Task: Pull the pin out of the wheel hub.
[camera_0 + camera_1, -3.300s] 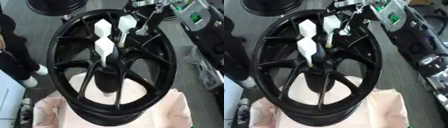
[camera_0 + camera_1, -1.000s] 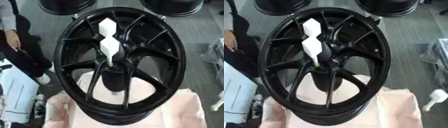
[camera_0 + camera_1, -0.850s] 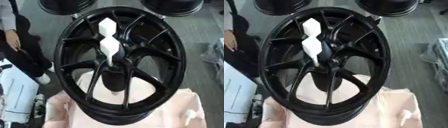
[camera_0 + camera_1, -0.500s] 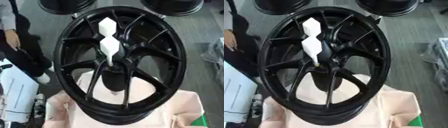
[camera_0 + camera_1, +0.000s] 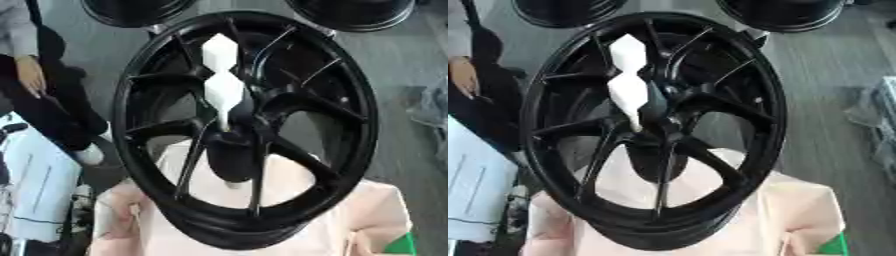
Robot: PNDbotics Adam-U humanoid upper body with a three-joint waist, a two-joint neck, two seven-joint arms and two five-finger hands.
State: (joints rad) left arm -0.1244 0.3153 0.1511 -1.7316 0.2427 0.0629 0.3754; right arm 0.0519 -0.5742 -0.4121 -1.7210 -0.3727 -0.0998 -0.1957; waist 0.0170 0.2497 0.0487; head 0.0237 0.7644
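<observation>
Two white pins [image 5: 224,96] stand in the centre of the black hub [image 5: 350,107] on the pink-draped bench [image 5: 381,210] — probably light, stiff, best pinched at the broad head — neither hand shows.

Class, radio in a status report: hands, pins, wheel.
No robot hand in view. Two white pins standing in the hub of the black wheel. Wheel rests on pink cloth. Nothing blocking the pins.
</observation>
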